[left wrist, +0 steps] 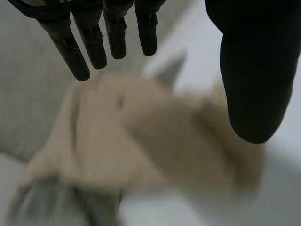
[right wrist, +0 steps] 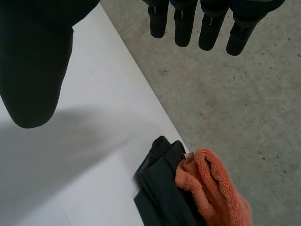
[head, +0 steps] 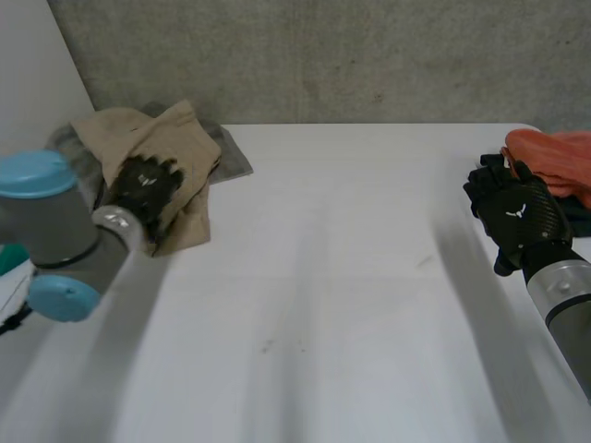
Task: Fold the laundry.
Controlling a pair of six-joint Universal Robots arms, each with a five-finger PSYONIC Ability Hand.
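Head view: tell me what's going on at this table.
The left hand is over a tan garment that lies on a grey cloth at the far left corner of the table, its fingers straight and holding nothing. The right hand is beside an orange towel and a dark cloth at the right edge, also open.

— What do we see at the upper left of the head view?
— A crumpled garment [head: 180, 138] lying on a flat cloth [head: 233, 157], at the table's [head: 323, 277] far corner, with our left hand [head: 146, 187] over it.
— And at the right edge?
— A towel [head: 554, 152] on a folded garment [right wrist: 160, 193], just beyond our right hand [head: 517, 217].
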